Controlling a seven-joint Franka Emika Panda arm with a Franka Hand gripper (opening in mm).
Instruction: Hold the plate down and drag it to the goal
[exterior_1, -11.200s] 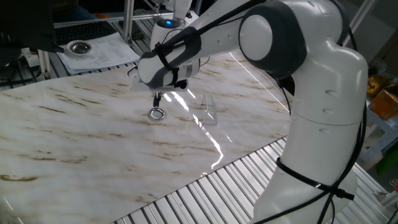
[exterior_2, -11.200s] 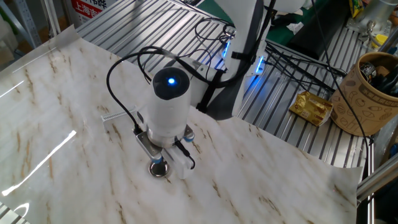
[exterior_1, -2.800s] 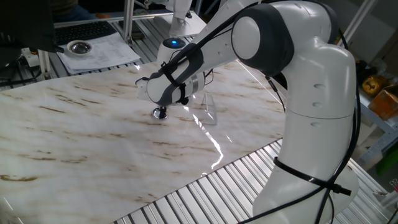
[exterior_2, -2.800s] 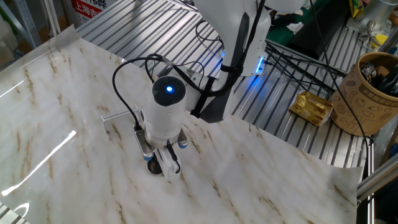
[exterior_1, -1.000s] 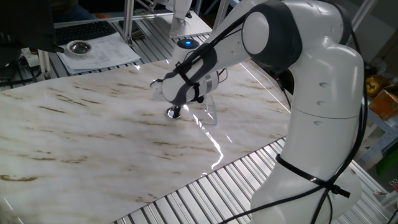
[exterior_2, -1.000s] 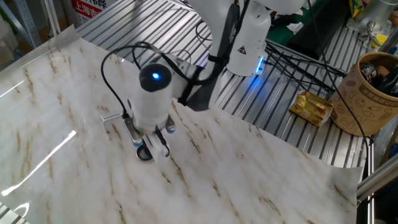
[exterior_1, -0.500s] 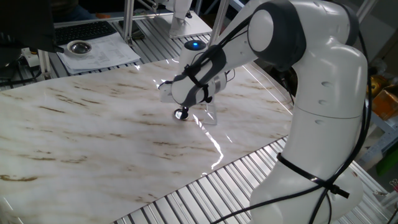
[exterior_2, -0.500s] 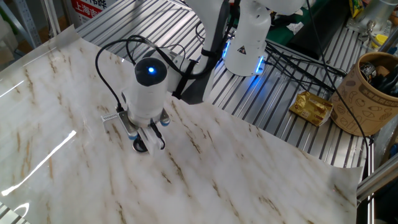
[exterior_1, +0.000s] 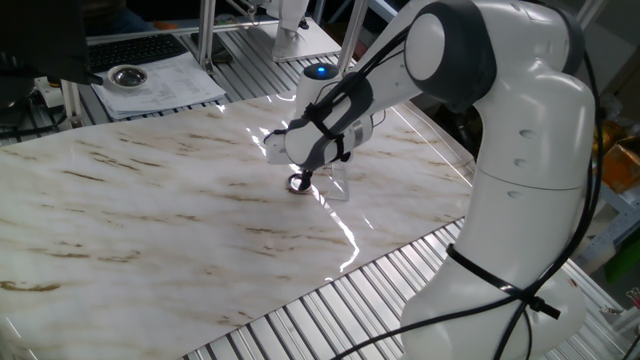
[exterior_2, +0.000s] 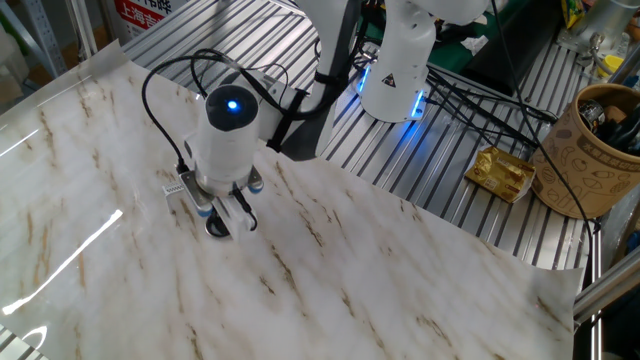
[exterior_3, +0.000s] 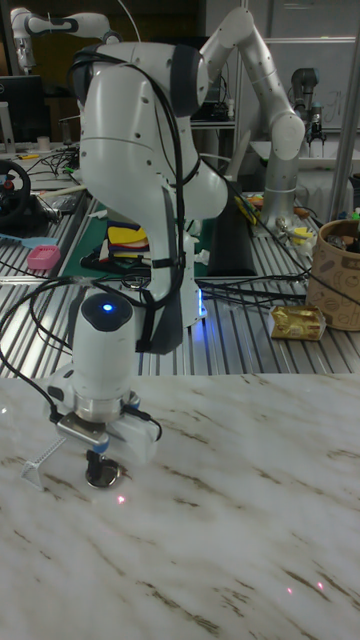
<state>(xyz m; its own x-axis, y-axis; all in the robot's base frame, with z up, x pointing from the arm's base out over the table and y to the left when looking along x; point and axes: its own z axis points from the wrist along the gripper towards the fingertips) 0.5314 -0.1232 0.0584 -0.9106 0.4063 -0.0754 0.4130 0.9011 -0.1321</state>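
Observation:
The plate (exterior_1: 297, 185) is a tiny silver disc lying flat on the marble tabletop; it also shows under the fingers as the plate (exterior_2: 216, 229) and the plate (exterior_3: 103, 479). My gripper (exterior_1: 300, 179) points straight down with its jaws shut together, tips pressing on the disc's rim on the side nearest the goal rather than clamping it. The goal (exterior_1: 338, 176) is a clear rectangular marker just right of the disc, a small gap between them. From the other side the goal (exterior_2: 177, 188) sits just left of my gripper (exterior_2: 222, 219). In the tall view the goal (exterior_3: 38, 461) lies left of my gripper (exterior_3: 100, 466).
A larger metal dish (exterior_1: 127, 75) rests on papers at the far left, off the marble. Slatted metal table (exterior_1: 380, 300) borders the marble's near edge. A brown cup (exterior_2: 598, 150) and a gold packet (exterior_2: 505, 172) lie beyond the robot base. A second arm (exterior_3: 268, 100) stands behind.
My gripper has slid the plate across the marble towards the goal, rightward in one fixed view and leftward in the other. The gap to the marker has shrunk.

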